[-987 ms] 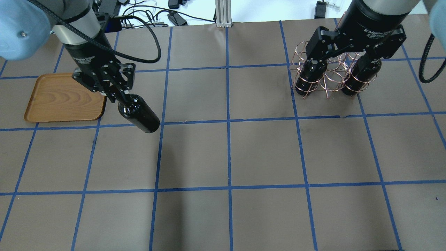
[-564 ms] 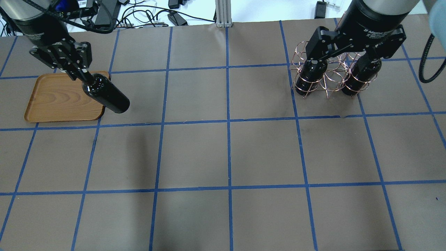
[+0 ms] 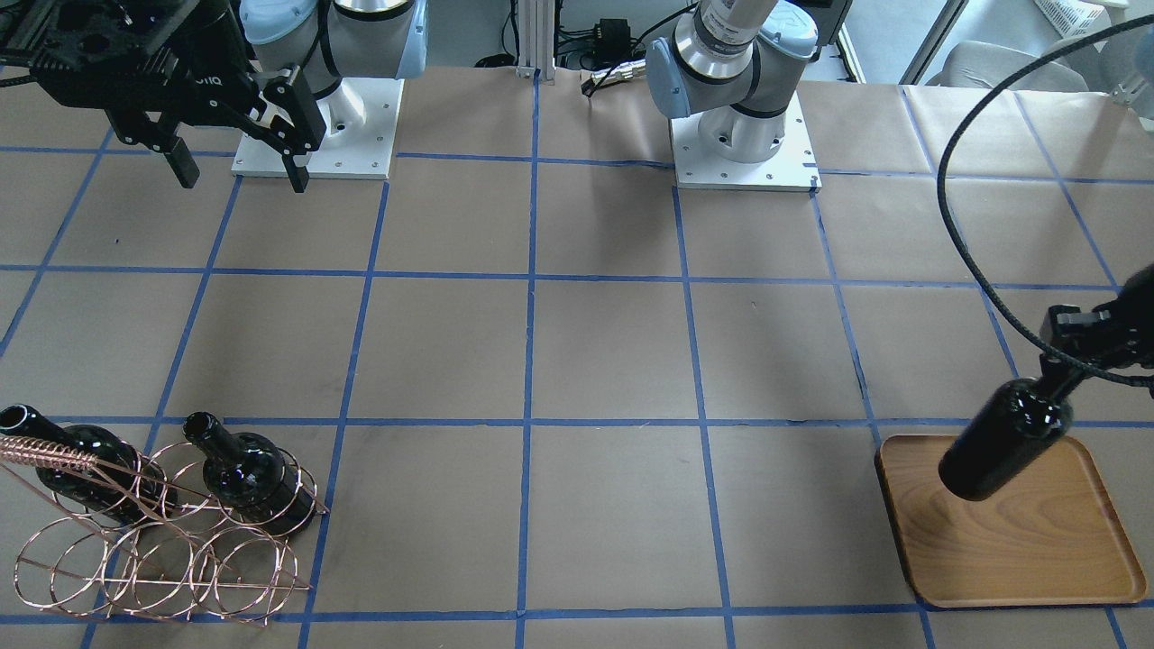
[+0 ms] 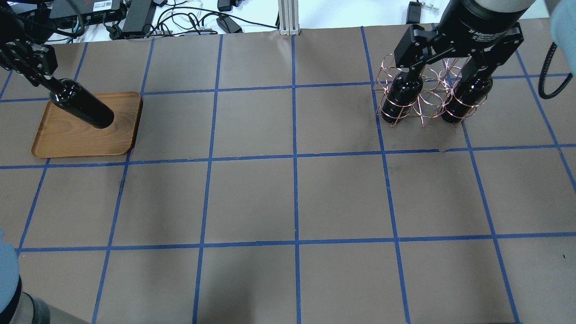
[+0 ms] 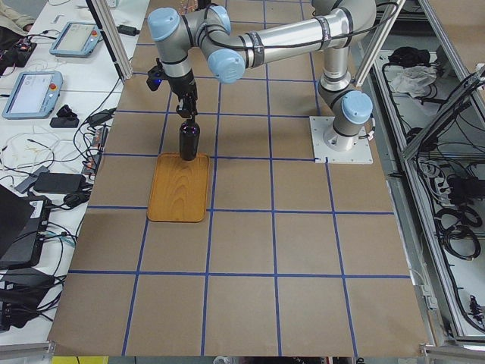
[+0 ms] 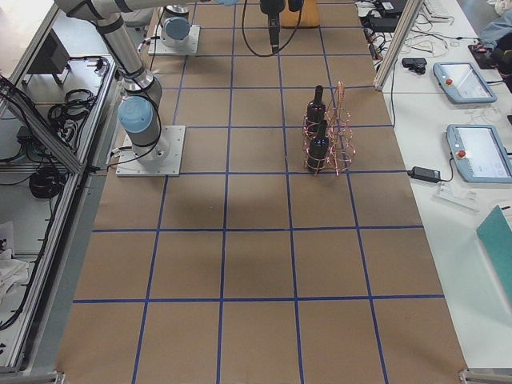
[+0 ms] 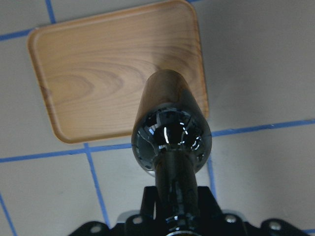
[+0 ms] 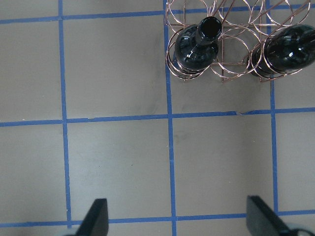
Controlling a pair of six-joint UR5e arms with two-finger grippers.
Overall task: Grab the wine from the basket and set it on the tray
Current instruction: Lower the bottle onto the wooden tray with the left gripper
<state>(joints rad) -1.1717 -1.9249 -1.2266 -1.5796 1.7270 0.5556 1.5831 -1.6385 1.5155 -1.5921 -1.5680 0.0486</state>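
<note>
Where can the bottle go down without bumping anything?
The whole tray is bare, right under the bottle the left pincer holds. The table's middle is free too. It's crowded at the basket, with two more bottles.

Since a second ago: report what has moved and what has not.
The left end effector, gripping the wine bottle by the neck, carried it leftward from beside the tray to above it. The right end effector stayed open over the basket; its two bottles stayed put.
</note>
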